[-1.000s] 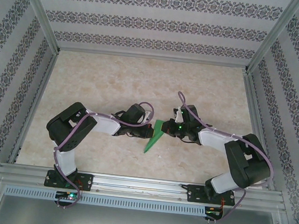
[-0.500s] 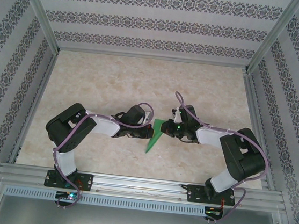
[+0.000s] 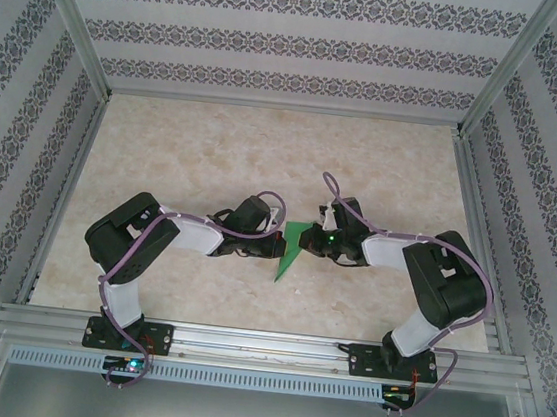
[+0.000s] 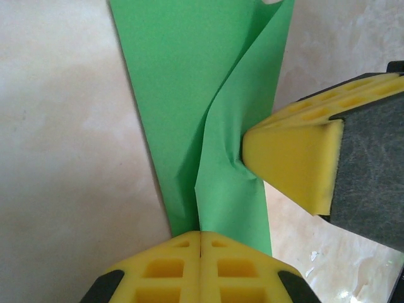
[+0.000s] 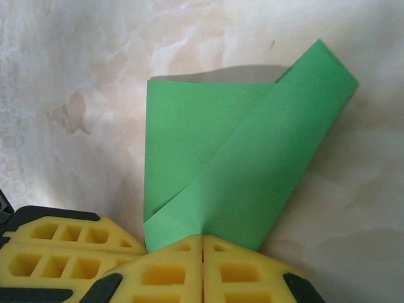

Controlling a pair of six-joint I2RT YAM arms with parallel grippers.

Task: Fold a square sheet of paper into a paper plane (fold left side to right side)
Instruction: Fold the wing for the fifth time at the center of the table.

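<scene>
Fingers shut, left gripper (image 4: 201,235) and right gripper (image 5: 202,238) pinch the paper plane (image 3: 287,258) mid-frame; likely wing fold, next press crease

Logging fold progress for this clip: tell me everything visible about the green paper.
The bright green folded paper sheet is thin, plain and matte. It is now a long narrow wedge tapering toward the arms' bases, and it lies on the beige marbled tabletop. One flap overlaps diagonally along a crease and lifts slightly. The left pincer and right pincer are each shut on it from opposite sides.
</scene>
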